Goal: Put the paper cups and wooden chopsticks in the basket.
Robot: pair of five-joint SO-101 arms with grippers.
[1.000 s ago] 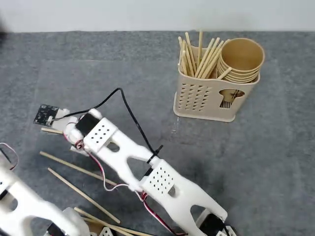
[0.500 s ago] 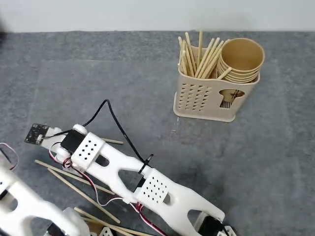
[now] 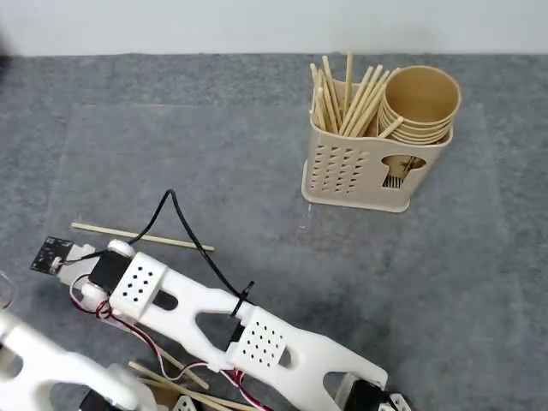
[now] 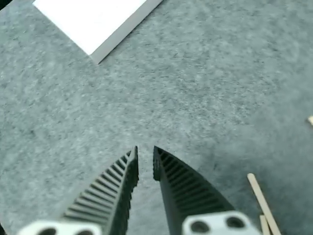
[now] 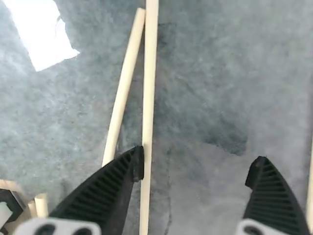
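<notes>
Your right arm [image 3: 188, 304] has swung back toward the near-left corner, uncovering one loose chopstick [image 3: 141, 235] on the mat [image 3: 257, 128]. The right gripper [image 5: 199, 156] is spread wide, one fingertip just beside a pair of chopsticks [image 5: 148, 73], probably lining up to straddle them. Your left gripper [image 4: 145, 154] hangs nearly pressed together, empty. The paper cups [image 3: 419, 94] already sit in the basket [image 3: 355, 171].

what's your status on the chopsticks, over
Right pincer open over two loose chopsticks. Left pincer shut, empty. Cups already in basket. No obstruction seen.

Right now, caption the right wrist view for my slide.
Open right gripper above two chopsticks lying on grey mat.
</notes>
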